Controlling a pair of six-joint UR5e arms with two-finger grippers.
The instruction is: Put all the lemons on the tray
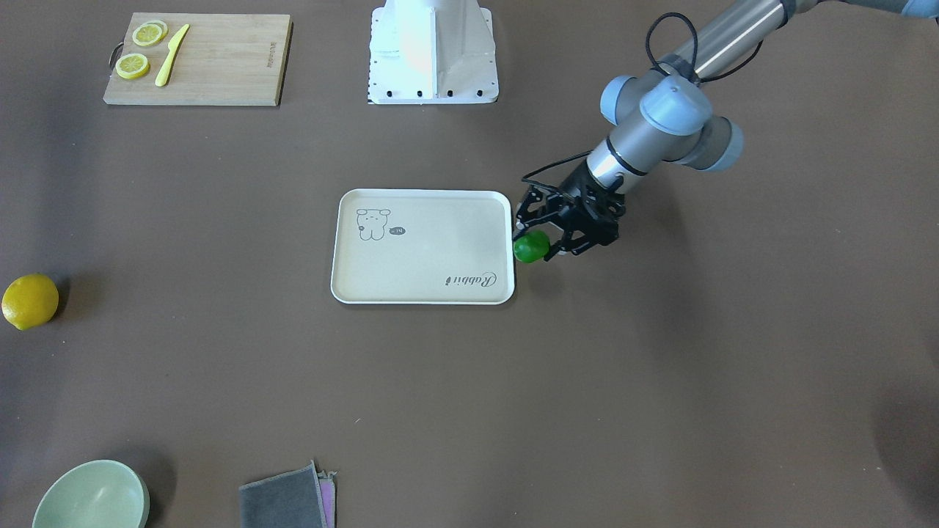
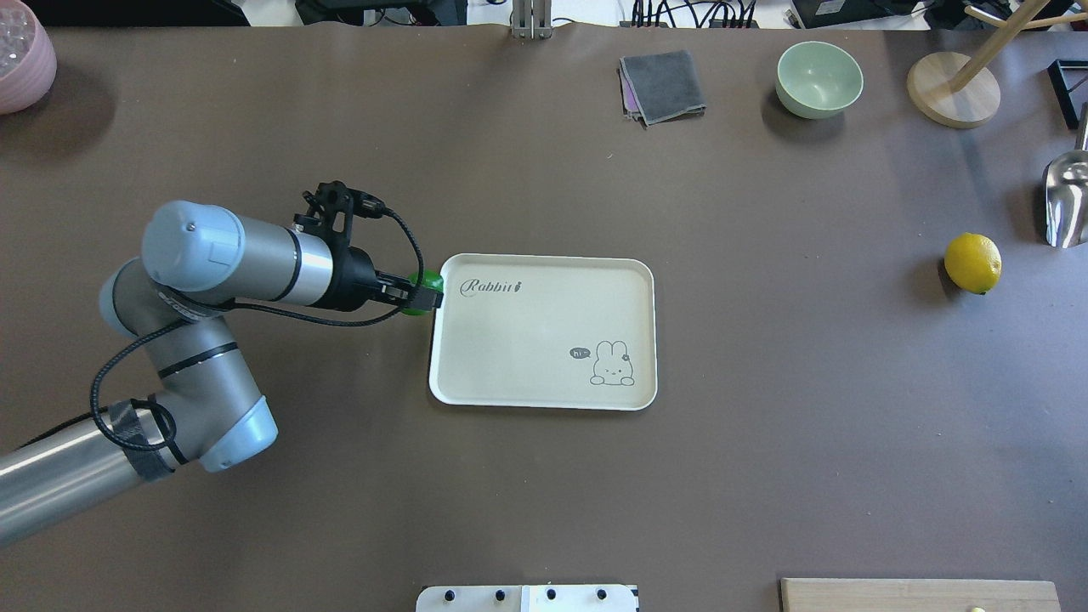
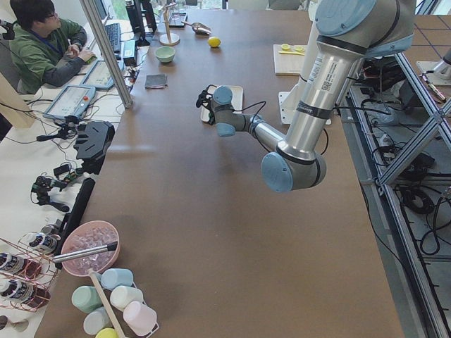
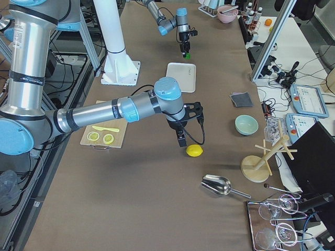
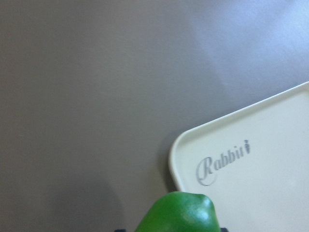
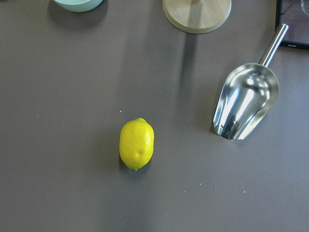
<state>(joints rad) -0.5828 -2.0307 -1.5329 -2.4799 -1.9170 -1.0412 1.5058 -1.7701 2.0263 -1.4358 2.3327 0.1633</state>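
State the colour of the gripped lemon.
Green; the lemon shows best in the exterior front-facing view.

Robotics lab — a long brown table [image 3: 211, 232] with grey-and-blue robot arms [image 4: 104, 112] and a white pedestal [image 1: 433, 51], aluminium frame posts [image 3: 107, 53] alongside, and a seated operator [image 3: 42, 42] in green at control tablets [image 3: 70, 102] along the far side.

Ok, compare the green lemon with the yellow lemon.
The green lemon is glossy green, the yellow lemon bright yellow. The green lemon sits gripped in the left end effector beside the tray; the yellow lemon lies free on the table, far from it. Neither is on the tray.
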